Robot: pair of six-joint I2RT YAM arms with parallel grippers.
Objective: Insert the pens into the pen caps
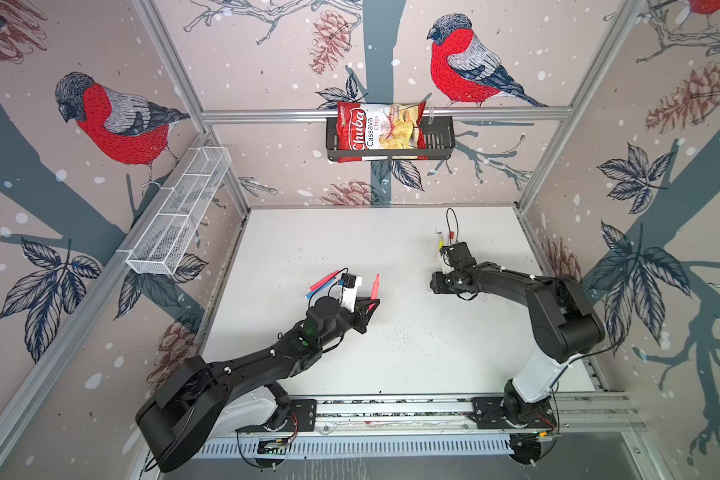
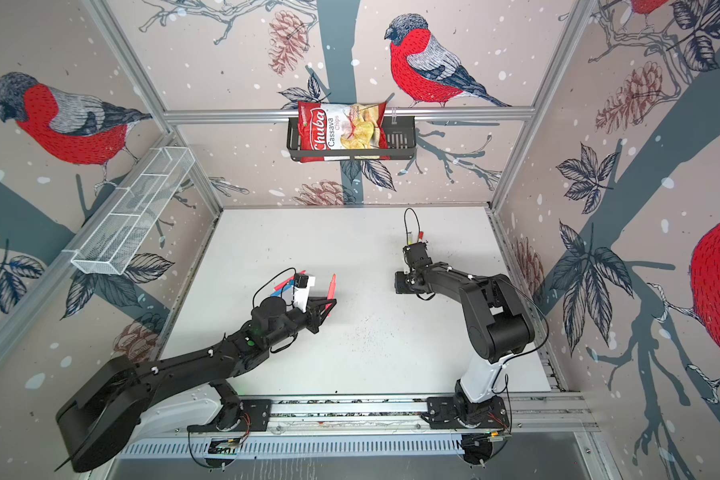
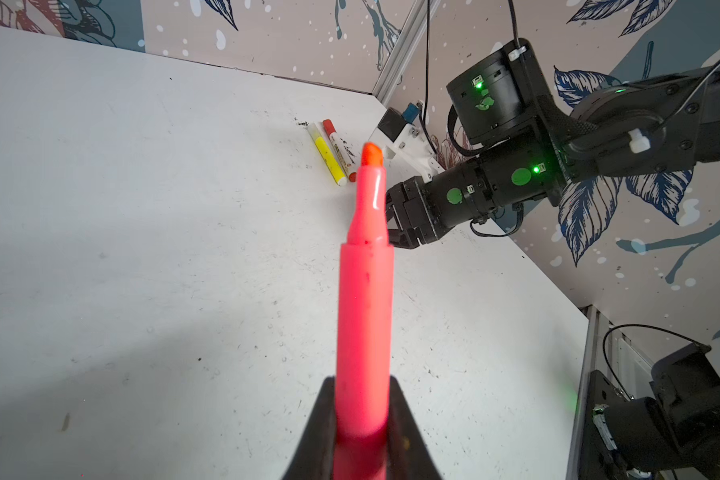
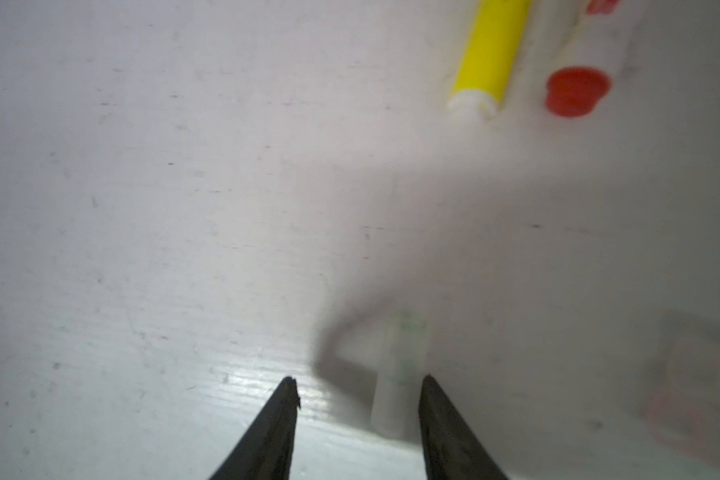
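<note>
The white table (image 1: 391, 241) carries the left gripper (image 3: 360, 395) just at 9 o'clock of its middle, jaws clamped on the pink pen (image 3: 364, 291) with its bare tip toward 12 o'clock. The right gripper (image 4: 359, 379) is low at about 3 o'clock with its jaws apart. A red pen (image 1: 324, 280) and a blue pen (image 1: 313, 291) lie at 10 o'clock of the left gripper, and the yellow pen (image 4: 491, 54) and white-barrelled pen (image 4: 595, 37) lie side by side at 12 o'clock of the right gripper. A translucent cap (image 4: 400, 365) lies between the right gripper's fingers, close to one and clear of the other.
</note>
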